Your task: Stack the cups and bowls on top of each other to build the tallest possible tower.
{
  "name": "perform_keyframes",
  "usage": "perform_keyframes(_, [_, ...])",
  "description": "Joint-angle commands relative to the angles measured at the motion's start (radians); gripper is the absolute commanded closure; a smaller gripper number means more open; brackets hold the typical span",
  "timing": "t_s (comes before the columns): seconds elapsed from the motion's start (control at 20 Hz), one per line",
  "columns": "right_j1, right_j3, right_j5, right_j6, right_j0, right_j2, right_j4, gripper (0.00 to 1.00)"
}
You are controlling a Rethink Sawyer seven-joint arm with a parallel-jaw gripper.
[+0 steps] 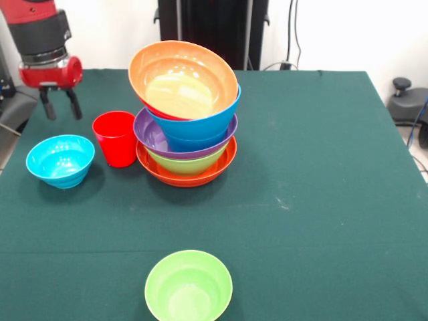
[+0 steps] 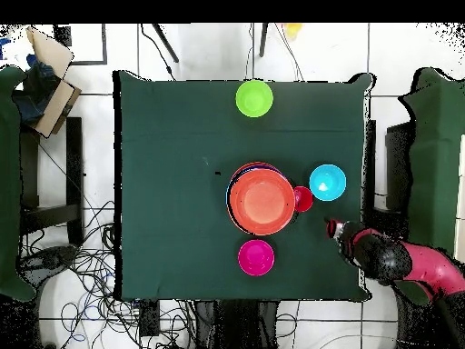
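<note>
My gripper (image 1: 60,105) hangs open and empty behind the red cup (image 1: 116,138) beside the tower (image 1: 187,114); light, stiff, slick plastic, so I'd pinch its rim wall

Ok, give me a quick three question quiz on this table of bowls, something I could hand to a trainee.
1. True or false: the top orange bowl sits level on the tower.
2. Which thing stands right beside the tower's base? A) red cup B) lone green bowl C) light blue bowl
3. Fill in: the gripper hangs open above the table, holding ____.

Key
1. False; it tilts, leaning on the blue bowl below it.
2. A.
3. Nothing.
</note>
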Motion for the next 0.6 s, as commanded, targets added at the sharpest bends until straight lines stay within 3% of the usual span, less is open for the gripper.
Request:
perform_keyframes(0.05, [0.048,-0.157,0.069,-0.16,0.142,0.023,-0.014,0.0])
perform_keyframes(0.4, [0.018,-0.175,0.053,-0.07,0.253,-0.009,-0.005,0.0])
perform_keyframes(0.6, [-0.045,-0.146,0.105,-0.095,0.255,0.003,0.052,0.0])
